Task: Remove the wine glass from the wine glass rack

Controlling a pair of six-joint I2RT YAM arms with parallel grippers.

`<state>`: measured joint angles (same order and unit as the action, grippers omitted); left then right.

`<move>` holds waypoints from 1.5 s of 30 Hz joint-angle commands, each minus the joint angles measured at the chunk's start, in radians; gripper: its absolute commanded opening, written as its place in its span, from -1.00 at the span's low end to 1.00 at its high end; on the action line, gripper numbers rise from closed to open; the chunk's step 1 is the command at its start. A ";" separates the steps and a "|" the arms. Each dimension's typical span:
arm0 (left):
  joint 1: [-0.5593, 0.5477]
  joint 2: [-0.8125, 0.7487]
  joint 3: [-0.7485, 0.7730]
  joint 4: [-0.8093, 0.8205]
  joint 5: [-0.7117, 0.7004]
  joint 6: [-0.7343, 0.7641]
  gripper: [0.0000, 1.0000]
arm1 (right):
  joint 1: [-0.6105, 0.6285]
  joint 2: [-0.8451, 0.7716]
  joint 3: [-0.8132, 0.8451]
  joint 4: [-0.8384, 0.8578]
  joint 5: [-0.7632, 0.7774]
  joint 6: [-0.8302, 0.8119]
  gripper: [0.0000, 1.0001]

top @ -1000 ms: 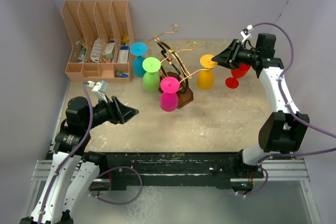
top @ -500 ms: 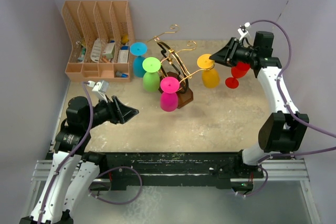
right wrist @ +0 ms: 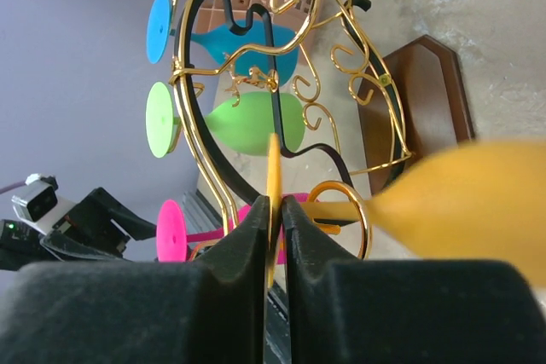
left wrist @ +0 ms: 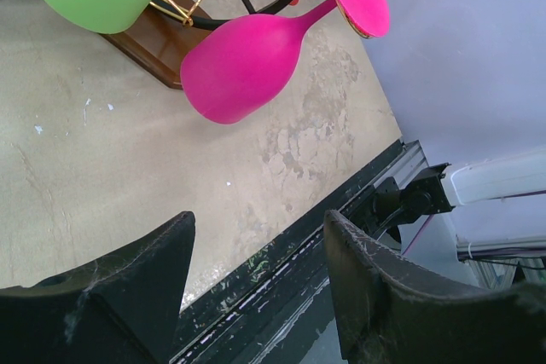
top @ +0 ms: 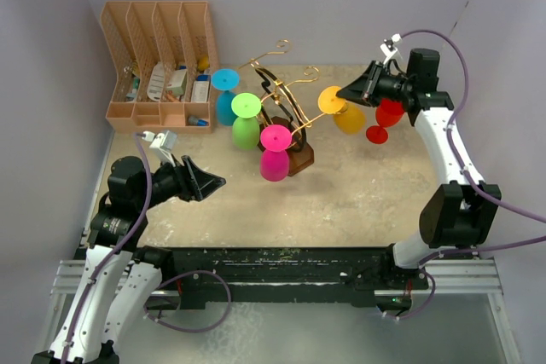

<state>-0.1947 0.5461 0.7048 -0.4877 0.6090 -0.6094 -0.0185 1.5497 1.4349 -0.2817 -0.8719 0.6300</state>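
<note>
Right hand (right wrist: 273,210) pinched flat on foot disc of yellow wine glass (right wrist: 465,202); stem at gold end ring of wine glass rack (right wrist: 422,95), bowl tilted outward; judgement: draw foot straight out along arm, no twisting, mind curl; left hand (left wrist: 256,245) spread wide, empty.

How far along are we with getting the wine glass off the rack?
Not done yet, though a red glass stands on the table, apart from the rack. In hand: the right claw is shut on the foot of the yellow glass, whose stem sits in a gold ring of the rack, so it is not yet free. Left: draw it clear. The left claw is open, holding nothing.
</note>
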 commanded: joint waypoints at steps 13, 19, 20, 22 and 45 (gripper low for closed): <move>0.005 0.003 -0.007 0.038 0.004 -0.004 0.30 | 0.001 -0.061 -0.003 0.094 0.087 0.078 -1.00; 0.005 0.006 -0.008 0.039 0.002 -0.004 0.30 | -0.036 -0.101 -0.044 0.106 0.110 0.096 -1.00; 0.005 0.007 -0.008 0.040 0.002 -0.004 0.30 | -0.041 -0.106 -0.050 0.103 0.107 0.094 -1.00; 0.005 0.011 -0.008 0.041 0.003 -0.003 0.30 | -0.052 -0.116 -0.061 0.094 0.108 0.086 -1.00; 0.005 0.016 -0.011 0.051 0.010 -0.006 0.30 | -0.020 -0.112 -0.081 0.127 -0.096 0.085 -1.00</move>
<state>-0.1947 0.5610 0.7044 -0.4870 0.6094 -0.6102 -0.0650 1.4479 1.3121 -0.2173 -0.8951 0.7017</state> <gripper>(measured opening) 0.653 0.011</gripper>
